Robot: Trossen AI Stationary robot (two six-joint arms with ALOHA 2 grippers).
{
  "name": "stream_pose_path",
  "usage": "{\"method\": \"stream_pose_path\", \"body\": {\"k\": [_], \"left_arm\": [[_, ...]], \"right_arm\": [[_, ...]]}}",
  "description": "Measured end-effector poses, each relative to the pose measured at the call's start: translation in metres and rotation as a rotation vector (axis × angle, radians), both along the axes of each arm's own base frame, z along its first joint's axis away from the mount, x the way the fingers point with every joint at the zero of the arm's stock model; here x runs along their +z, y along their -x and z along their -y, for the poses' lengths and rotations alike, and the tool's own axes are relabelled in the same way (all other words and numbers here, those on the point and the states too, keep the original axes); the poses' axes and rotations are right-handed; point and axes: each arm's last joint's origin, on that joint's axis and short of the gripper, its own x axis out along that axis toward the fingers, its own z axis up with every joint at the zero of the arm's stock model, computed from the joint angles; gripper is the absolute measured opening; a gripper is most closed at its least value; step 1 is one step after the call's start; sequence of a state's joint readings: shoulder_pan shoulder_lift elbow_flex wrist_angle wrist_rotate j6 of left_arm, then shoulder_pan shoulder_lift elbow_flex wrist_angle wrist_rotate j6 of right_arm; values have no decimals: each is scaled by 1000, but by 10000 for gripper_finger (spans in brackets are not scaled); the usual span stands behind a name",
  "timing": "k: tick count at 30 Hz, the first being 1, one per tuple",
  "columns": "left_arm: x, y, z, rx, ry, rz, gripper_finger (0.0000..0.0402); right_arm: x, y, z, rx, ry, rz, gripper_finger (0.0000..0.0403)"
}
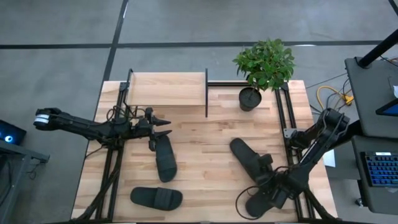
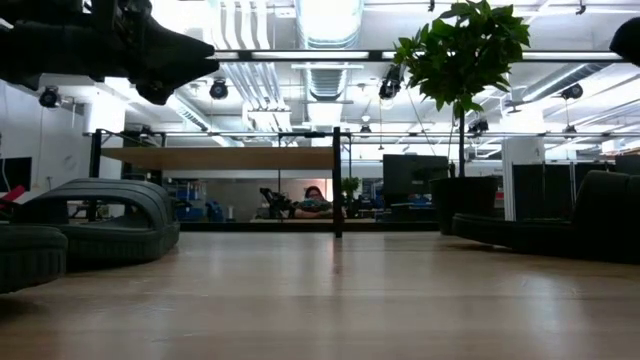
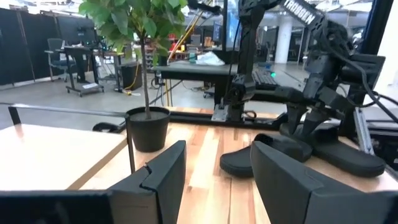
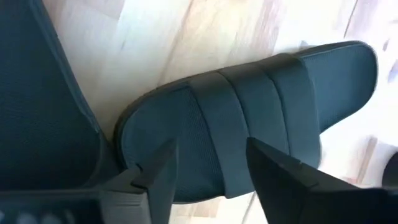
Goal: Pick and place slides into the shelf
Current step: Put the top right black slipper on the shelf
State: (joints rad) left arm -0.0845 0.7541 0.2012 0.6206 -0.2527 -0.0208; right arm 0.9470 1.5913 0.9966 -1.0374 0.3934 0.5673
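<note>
Right claw (image 4: 208,168) hangs open over a near-right slide (image 4: 249,118) (nothing held); next, close on its strap, carry to the shelf (image 1: 168,90).

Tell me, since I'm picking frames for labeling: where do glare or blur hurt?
Low view: ceiling lights blow out white, leaving the plant silhouetted. Right wrist view: the sandal is soft, with glare on the table. High view: evenly lit.
</note>
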Motion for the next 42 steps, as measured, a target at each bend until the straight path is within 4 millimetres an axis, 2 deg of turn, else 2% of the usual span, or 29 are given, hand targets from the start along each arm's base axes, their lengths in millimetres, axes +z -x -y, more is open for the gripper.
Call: {"method": "stream_pose_path", "body": {"k": [5, 11, 18, 38, 42], "left_arm": [[-3, -2, 0, 0, -1, -21, 167], [-5, -4, 0, 8, -2, -33, 167], [-5, -4, 0, 15, -3, -37, 167], [-4, -4, 0, 14, -3, -31, 167], [-4, -4, 0, 14, -3, -33, 167]], "right_arm": [[-13, -3, -2, 22, 92, 5, 218], [-28, -5, -2, 20, 198, -24, 223], [-30, -5, -1, -30, 242, 40, 221], [-28, -7, 4, -31, 269, 57, 152], [-28, -9, 5, -39, 274, 58, 127]]}}
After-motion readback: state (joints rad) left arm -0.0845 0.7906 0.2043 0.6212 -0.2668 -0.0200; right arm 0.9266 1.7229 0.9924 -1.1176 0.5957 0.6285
